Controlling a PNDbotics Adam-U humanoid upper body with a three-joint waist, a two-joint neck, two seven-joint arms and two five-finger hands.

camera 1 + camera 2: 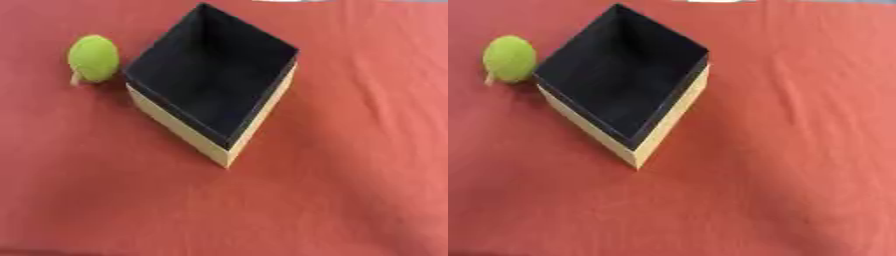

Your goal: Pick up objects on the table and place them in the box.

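No robot hand visible in either eye view, left or right, so finger state impossible to tell. Open rectangular box (214,85) with pale tan outer walls and black lining sitting on red cloth-covered table (350,190), turned diagonally, one corner pointing toward the camera, opposite corner toward the far edge. Interior dark, nothing made out inside. Two tan outer walls showing, meeting at the near corner. Round yellow-green fruit-like object (94,58) lying on the cloth at the upper left, just beside the box's left corner, outside it; touching or a hair apart, cannot tell. Small pale stub (76,79) sticking out at the object's lower left, like a stem. Dark shadow between object and box wall. Cloth lightly wrinkled on the right side and near the bottom. Sliver of something white (289,1) at the top edge, beyond the cloth, too little seen to identify. Dark strip at the bottom left corner, not identifiable.
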